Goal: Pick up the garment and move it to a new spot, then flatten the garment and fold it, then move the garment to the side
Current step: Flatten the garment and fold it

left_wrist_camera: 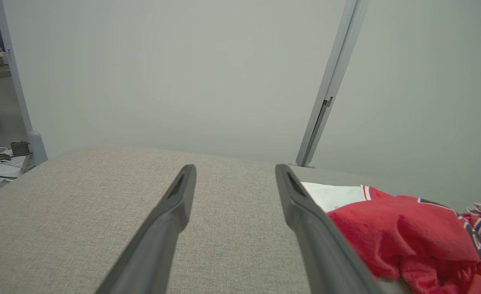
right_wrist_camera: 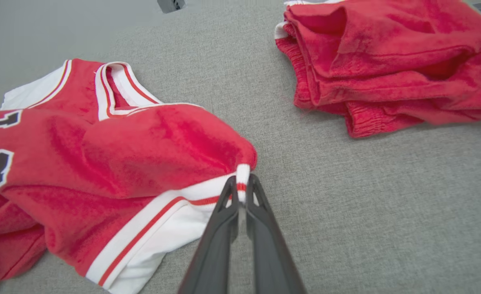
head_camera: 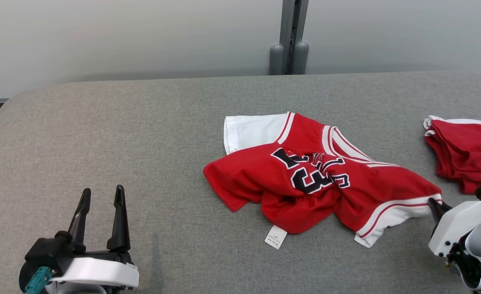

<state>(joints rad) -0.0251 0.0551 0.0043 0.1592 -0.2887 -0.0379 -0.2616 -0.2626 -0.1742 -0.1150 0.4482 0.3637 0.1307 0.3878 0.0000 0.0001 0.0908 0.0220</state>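
Head view looked down on the grey fabric-covered tabletop (head_camera: 142, 143). Near its middle lay the garment I was meant to handle, a red basketball jersey (head_camera: 305, 179) with short white sleeves, white-and-red banding and black numerals. It was rumpled rather than spread: the numerals were creased into each other, one white sleeve stuck out at the far side, and a small white care label (head_camera: 275, 237) poked from the near edge.

My right gripper (right_wrist_camera: 242, 185) was clenched on the jersey. The right wrist view showed my two dark fingers pressed together on the white-and-red band at the corner nearest my right side, with the cloth rising slightly to that pinch and the rest of it resting on the table. My left gripper (head_camera: 103, 191) stood released and held nothing, its fingers well apart over bare fabric, some way to the left of the jersey.

Off to my right, apart from the jersey, sat a folded red cloth pile (head_camera: 464, 151) with a white edge. I took no part in it here, and I could not tell from these views what it was.

As I judged it, the task was near its start. I had a hold on one corner, but the jersey had not been lifted clear, and nothing of it was flat or folded. Carrying it to a fresh spot, smoothing it out, folding it and setting it aside all remained. My free left hand would likely be needed for a second corner.
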